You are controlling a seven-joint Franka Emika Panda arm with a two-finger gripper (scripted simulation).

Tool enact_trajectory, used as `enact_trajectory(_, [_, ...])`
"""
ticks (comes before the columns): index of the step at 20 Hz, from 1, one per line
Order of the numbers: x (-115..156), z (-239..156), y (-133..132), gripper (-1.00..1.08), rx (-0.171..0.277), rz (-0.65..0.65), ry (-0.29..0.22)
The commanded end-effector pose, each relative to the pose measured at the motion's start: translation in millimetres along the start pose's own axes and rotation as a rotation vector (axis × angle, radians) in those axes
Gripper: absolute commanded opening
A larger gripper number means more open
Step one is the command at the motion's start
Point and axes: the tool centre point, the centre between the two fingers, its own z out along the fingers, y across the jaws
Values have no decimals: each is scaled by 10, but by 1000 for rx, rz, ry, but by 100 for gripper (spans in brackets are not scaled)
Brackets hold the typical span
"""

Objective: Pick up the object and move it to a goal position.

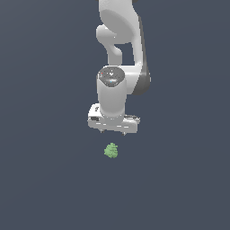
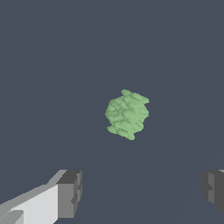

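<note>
Tool [image 1: 112, 131] is spread wide open, empty, hovering right above the object [image 1: 111, 150], which sits alone on the surface [image 1: 45, 179]. My worry: that green blob [image 2: 127, 114] is lumpy, so the 2 fingers [image 2: 69, 194] could pinch off-center and squirt it sideways.

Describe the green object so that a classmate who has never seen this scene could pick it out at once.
Find the white robot arm hanging over the plain dark grey floor and follow it down to its open gripper. Just below lies a small lumpy blob, touching nothing. It is the only green thing here, with a bumpy surface.
</note>
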Motion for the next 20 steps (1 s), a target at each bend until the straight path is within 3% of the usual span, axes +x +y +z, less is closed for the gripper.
enact_trajectory(1, [79,93,9,100,1,62,-4])
enact_trajectory(10, [333,429,36,100,-2,277,-15])
enact_trajectory(20, [430,583,47,100,-5,367,-19])
